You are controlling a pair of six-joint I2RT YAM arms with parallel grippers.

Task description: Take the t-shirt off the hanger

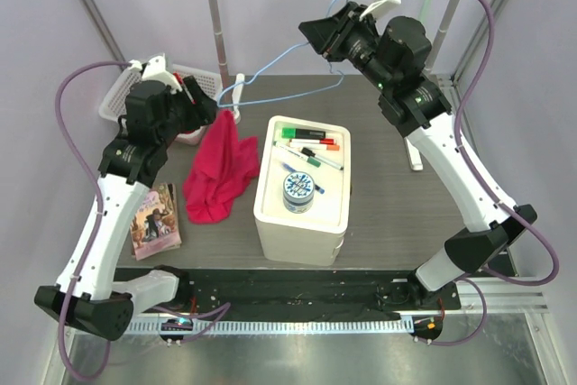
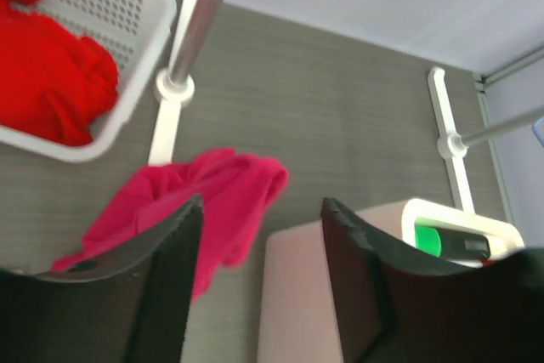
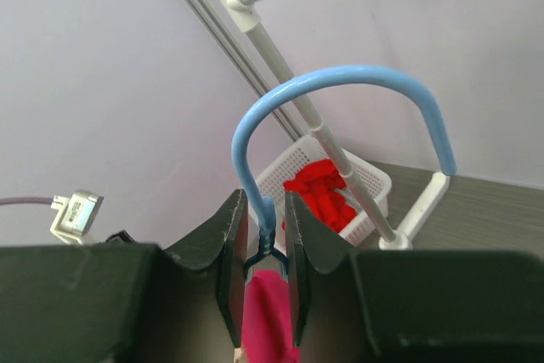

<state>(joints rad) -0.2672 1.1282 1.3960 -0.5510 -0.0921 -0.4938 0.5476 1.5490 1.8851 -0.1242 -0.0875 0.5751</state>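
The grey table [image 1: 397, 196] carries a white box [image 1: 297, 245], the largest item. It holds markers [image 1: 311, 142] and a round tin [image 1: 297, 191]. The tin's label is too small to read, as is the cover of the book [image 1: 155, 218] at the left edge. The t-shirt [image 1: 221, 169] is magenta and crumpled. It is dropping onto the table just beside the box's left wall, off the hanger. The light blue hanger [image 3: 340, 74] is bare and held in the air, with the right gripper [image 3: 264, 210] clamped on its neck below the hook. The left gripper [image 2: 262, 206] hangs above the t-shirt, fingers opening, just letting it go.
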